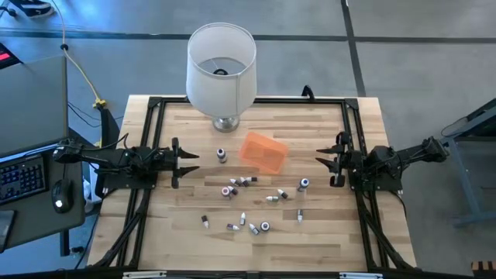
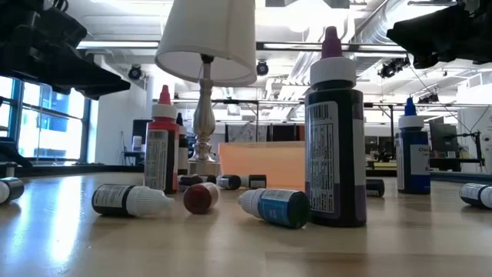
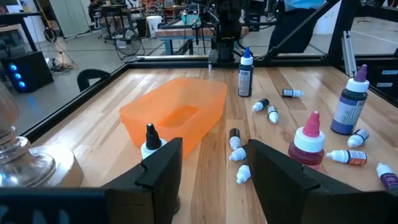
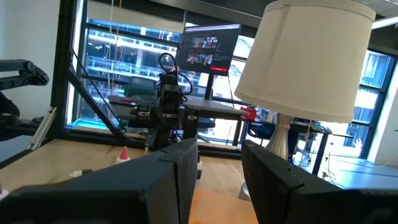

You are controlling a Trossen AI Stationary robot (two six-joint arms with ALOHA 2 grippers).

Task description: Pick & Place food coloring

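Several tiny food coloring bottles (image 1: 246,203) are scattered over the middle of the wooden table, some standing on their bases, most lying on their sides. The low view shows a purple-capped bottle (image 2: 334,138), a red-capped one (image 2: 160,146) and a blue one (image 2: 413,154) standing upright. My left gripper (image 1: 192,163) hovers open at the table's left side, level and pointing right; a black-capped bottle (image 3: 150,140) stands just ahead of it. My right gripper (image 1: 322,161) hovers open at the right side, pointing left. Neither holds anything.
An orange rectangular tray (image 1: 263,151) sits right of centre toward the far edge, between both grippers. A lamp with a big white shade (image 1: 222,68) stands on a metal foot (image 1: 225,122) at the far edge. A black frame (image 1: 155,105) borders the table.
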